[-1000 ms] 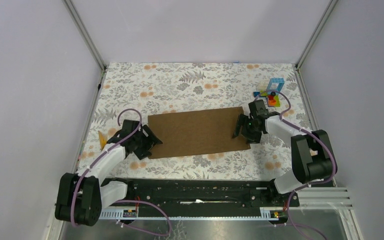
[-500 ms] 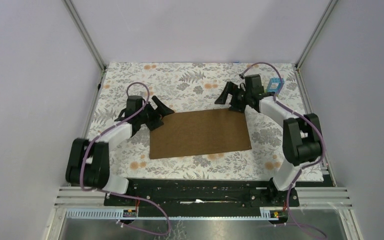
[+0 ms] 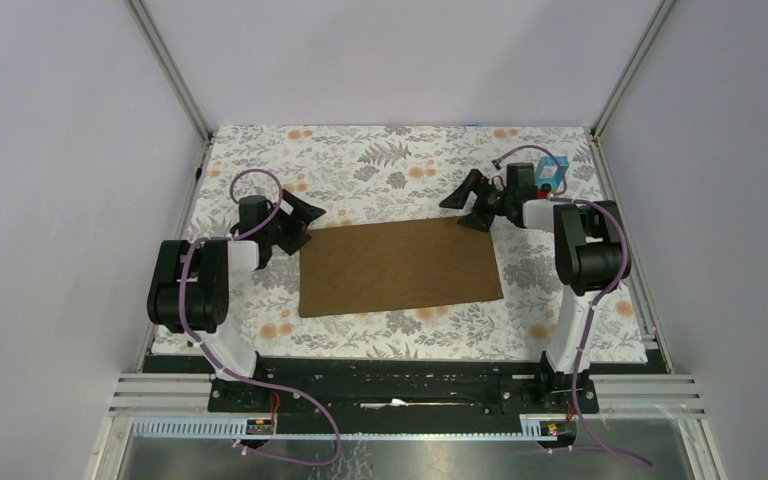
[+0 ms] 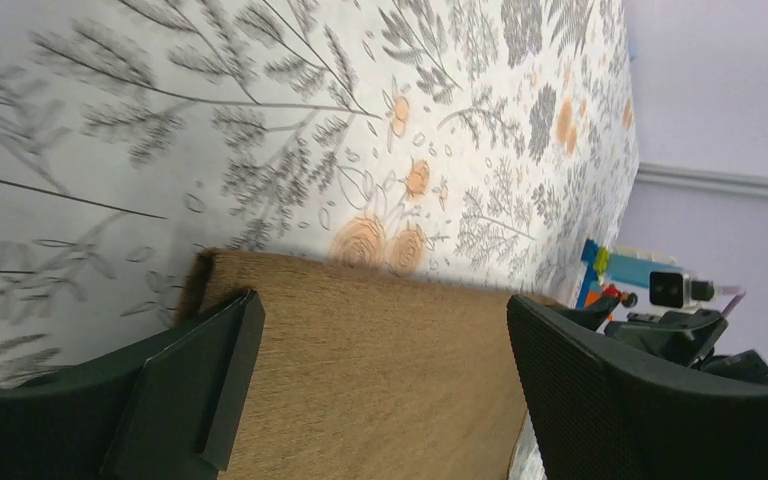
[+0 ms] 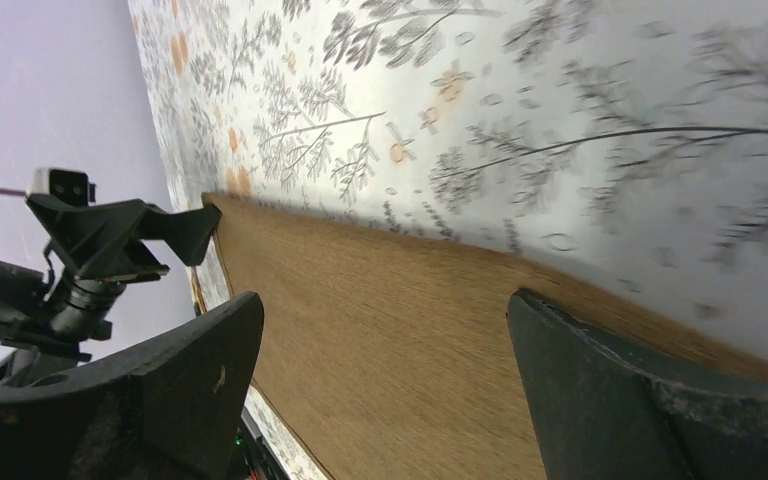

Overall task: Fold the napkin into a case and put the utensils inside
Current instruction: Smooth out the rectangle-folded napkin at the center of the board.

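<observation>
The brown napkin (image 3: 400, 265) lies flat as a wide rectangle in the middle of the floral table cover. My left gripper (image 3: 310, 228) hovers open just off its far left corner, with the napkin (image 4: 360, 380) showing between the black fingers (image 4: 190, 390). At the far right corner my right gripper (image 3: 457, 213) is open too, its jaws spread over bare napkin (image 5: 390, 330). Neither holds anything. Each wrist view shows the other gripper across the cloth. Only a bit of the yellow utensils is visible, in the right wrist view.
A small stack of colourful toy blocks (image 3: 550, 175) stands at the back right, just behind the right wrist, and shows again (image 4: 610, 270) in the left wrist view. Grey walls with metal posts close in the table on three sides.
Both grippers have moved from the napkin's near side ends up to its far corners and opened wide. The arms have reached forward. The napkin lies as before.
</observation>
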`<state>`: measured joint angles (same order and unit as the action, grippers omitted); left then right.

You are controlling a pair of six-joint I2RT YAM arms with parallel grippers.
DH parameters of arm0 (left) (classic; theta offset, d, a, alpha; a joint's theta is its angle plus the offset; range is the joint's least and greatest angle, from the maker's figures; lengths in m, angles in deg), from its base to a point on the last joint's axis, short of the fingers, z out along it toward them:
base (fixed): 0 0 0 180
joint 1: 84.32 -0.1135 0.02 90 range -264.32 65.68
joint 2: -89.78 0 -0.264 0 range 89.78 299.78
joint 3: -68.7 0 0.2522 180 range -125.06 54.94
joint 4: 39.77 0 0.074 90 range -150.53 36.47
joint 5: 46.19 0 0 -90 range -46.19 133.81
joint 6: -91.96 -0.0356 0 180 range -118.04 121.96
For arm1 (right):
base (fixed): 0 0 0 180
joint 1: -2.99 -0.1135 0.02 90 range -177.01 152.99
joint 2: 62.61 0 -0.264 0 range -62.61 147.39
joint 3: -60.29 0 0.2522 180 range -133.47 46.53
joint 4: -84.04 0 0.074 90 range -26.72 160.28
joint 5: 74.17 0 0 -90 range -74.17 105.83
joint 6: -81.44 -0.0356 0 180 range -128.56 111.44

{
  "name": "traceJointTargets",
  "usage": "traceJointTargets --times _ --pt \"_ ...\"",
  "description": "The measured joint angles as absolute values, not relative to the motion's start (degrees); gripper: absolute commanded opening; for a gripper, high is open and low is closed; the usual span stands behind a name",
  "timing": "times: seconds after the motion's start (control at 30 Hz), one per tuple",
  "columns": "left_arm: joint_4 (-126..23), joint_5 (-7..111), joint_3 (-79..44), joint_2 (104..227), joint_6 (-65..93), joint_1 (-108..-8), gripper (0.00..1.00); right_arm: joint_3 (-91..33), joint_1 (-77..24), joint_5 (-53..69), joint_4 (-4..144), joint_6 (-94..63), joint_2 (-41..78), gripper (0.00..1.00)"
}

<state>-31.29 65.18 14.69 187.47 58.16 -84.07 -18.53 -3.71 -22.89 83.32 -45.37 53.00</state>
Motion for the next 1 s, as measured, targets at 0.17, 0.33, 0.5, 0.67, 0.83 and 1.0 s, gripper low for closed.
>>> traceJointTargets --times 0.17,0.33,0.5,0.67,0.83,1.0 --pt "-31.09 63.06 16.48 185.35 57.46 -86.5 0.99 -17.21 1.03 -24.29 84.87 -45.59 52.76 1.0" --pt "-37.11 59.78 16.26 181.66 54.62 -86.32 0.99 -18.07 2.43 -22.7 80.63 -43.56 51.62 1.0" --pt "-44.06 58.03 11.15 178.53 51.63 -82.08 0.99 -18.18 2.49 -22.37 75.82 -42.86 48.56 1.0" --pt "-40.08 60.54 5.22 180.94 52.37 -73.54 0.99 -18.24 0.13 -25.1 80.61 -46.82 46.36 1.0" --pt "-28.06 66.93 1.55 195.12 57.27 -66.78 0.99 -18.99 -5.96 -29.17 90.27 -53.99 51.71 1.0" --pt "-24.97 68.59 1.29 200.87 58.47 -65.97 0.99 -19.23 -8.26 -31.26 94.95 -57.44 58.12 1.0"
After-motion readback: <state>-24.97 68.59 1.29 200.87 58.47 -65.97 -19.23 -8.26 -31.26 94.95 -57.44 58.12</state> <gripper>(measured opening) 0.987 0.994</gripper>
